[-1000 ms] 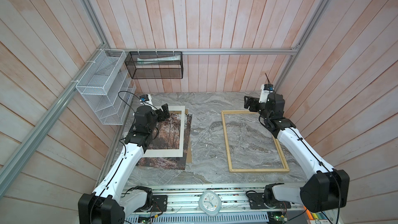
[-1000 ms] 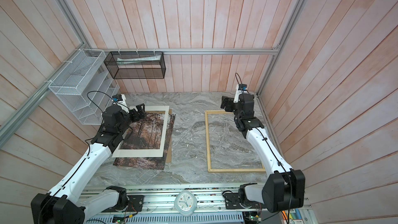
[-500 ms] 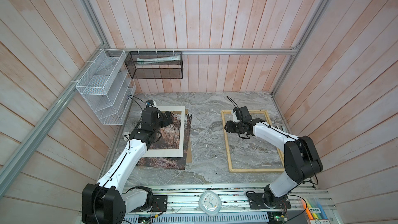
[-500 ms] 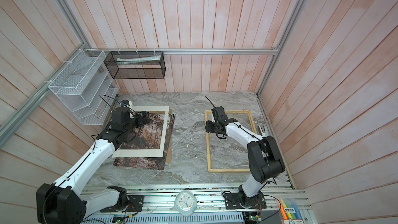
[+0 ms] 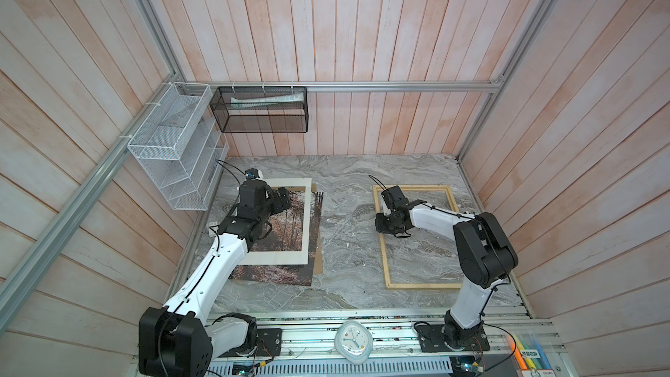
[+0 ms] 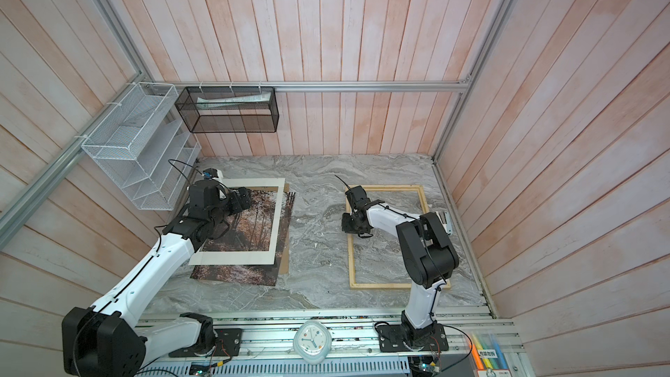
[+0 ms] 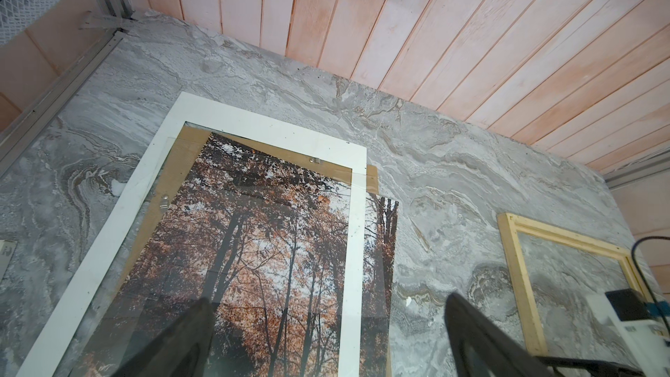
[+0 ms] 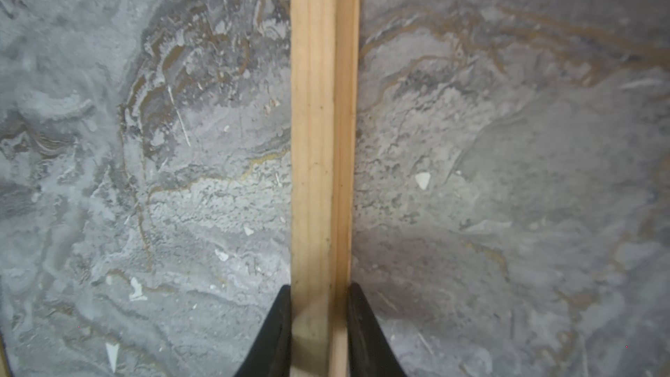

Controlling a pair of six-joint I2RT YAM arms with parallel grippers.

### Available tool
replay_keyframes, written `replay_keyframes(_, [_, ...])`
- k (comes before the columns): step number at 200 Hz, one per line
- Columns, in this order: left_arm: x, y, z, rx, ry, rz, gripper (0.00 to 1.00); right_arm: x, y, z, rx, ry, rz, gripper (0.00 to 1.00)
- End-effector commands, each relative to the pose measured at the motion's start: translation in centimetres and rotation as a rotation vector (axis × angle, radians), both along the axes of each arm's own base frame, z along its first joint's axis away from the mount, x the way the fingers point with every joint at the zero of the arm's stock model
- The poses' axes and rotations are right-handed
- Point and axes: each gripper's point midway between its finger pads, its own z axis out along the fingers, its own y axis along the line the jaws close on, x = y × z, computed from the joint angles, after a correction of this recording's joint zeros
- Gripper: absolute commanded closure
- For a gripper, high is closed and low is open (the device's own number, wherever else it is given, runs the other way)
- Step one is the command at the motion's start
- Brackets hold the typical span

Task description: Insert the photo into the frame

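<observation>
The photo, an autumn forest print, lies face up on the left of the marble table, partly under a white mat board. My left gripper hovers open over its far part; in the left wrist view the gripper has nothing in it, with the photo below. The pale wood frame lies flat on the right. My right gripper is shut on the frame's left slat.
A brown backing board lies under the photo and mat. A white wire shelf and a black mesh basket hang on the walls. A clock and markers sit at the front rail.
My right arm swung from the frame's far right corner to its left slat, came down and closed on it. The left gripper shifted slightly over the photo and stayed open.
</observation>
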Motion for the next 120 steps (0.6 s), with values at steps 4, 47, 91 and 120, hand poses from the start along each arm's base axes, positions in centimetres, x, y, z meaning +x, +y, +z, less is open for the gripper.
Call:
replay_keyframes(4, [0.7, 0.1, 1.5, 0.027, -0.026, 0.003, 0.0, 0.7, 0.1, -0.4, -0.039, 0.007, 0.021, 0.83])
replay_keyframes(47, [1.3, 0.1, 1.6, 0.037, -0.023, 0.004, 0.0, 3.0, 1.0, -0.4, -0.065, -0.014, 0.04, 0.87])
replay_keyframes(91, [1.3, 0.3, 1.0, 0.053, 0.007, 0.012, 0.0, 5.7, 3.8, -0.7, -0.019, -0.015, 0.047, 0.89])
replay_keyframes(120, [1.4, 0.6, 0.1, 0.083, 0.05, 0.024, 0.0, 6.8, 5.8, -1.1, 0.053, -0.001, 0.023, 0.89])
